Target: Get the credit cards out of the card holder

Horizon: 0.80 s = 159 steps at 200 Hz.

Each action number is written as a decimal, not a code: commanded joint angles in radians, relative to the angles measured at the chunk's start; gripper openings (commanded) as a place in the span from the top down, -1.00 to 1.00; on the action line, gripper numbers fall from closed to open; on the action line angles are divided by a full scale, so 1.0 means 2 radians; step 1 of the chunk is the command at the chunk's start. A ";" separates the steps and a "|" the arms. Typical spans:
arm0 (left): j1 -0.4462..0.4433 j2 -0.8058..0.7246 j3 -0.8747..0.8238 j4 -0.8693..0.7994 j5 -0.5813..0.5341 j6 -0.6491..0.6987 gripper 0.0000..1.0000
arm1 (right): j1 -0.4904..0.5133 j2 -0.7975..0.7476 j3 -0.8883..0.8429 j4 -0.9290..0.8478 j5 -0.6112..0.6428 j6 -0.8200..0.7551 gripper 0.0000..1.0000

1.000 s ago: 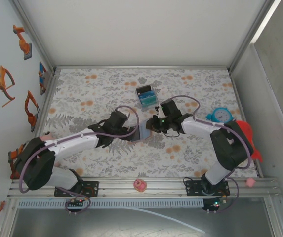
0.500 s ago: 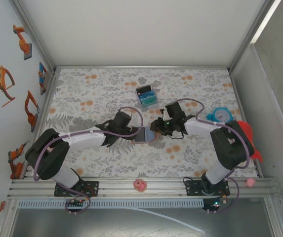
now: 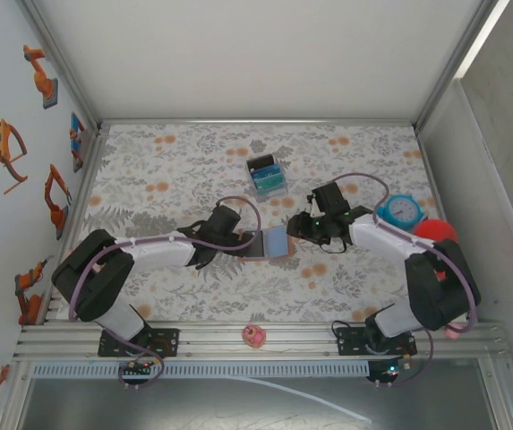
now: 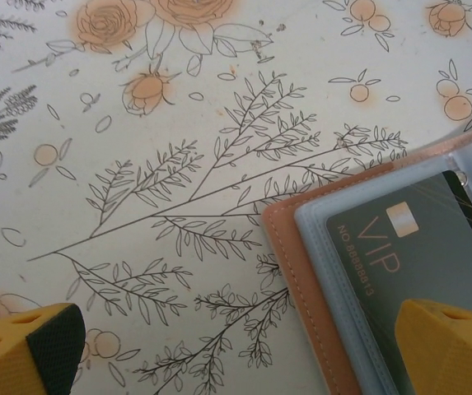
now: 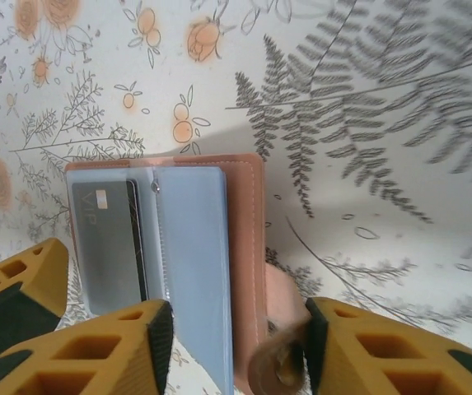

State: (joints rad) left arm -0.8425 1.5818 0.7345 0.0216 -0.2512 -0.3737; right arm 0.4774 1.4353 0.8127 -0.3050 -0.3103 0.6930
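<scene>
The tan-brown card holder lies spread open on the table between both arms. One leaf has a clear pocket holding a dark credit card marked VIP. The other leaf is pale blue-grey, and I cannot tell if a card lies there. My left gripper is wide open at the holder's left edge, one finger over the card's corner. My right gripper stands open astride the holder's right leaf and its brown strap, at the right edge.
A small clear box with black, blue and teal contents stands behind the holder. A teal clock and a red object lie beside the right arm. A pink item rests on the front rail.
The right gripper has opened and drawn back to the right. The card holder, held raised between the grippers before, now lies spread flat. The left gripper has lowered to it.
</scene>
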 commanded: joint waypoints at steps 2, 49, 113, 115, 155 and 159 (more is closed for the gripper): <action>-0.003 0.007 -0.011 0.011 0.003 -0.023 -0.94 | -0.003 -0.045 0.014 -0.041 0.043 -0.009 0.22; -0.003 -0.005 -0.034 0.018 -0.001 -0.060 -0.94 | 0.026 -0.082 0.002 -0.013 0.053 0.017 0.35; -0.003 0.001 -0.040 0.020 0.008 -0.072 -0.94 | 0.060 0.002 -0.028 0.167 -0.045 0.102 0.47; -0.003 0.001 -0.039 0.019 0.008 -0.072 -0.94 | 0.060 0.005 -0.028 0.171 -0.048 0.103 0.48; -0.003 0.003 -0.035 0.012 0.013 -0.071 -0.94 | 0.060 0.054 -0.033 0.206 -0.078 0.110 0.64; -0.003 0.003 -0.034 0.012 0.013 -0.071 -0.94 | 0.060 0.058 -0.035 0.210 -0.080 0.111 0.66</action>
State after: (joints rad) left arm -0.8440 1.5833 0.6693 0.0742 -0.2413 -0.5041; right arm 0.5934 1.5181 0.7597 0.0093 -0.4080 0.8810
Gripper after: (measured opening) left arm 0.968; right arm 0.189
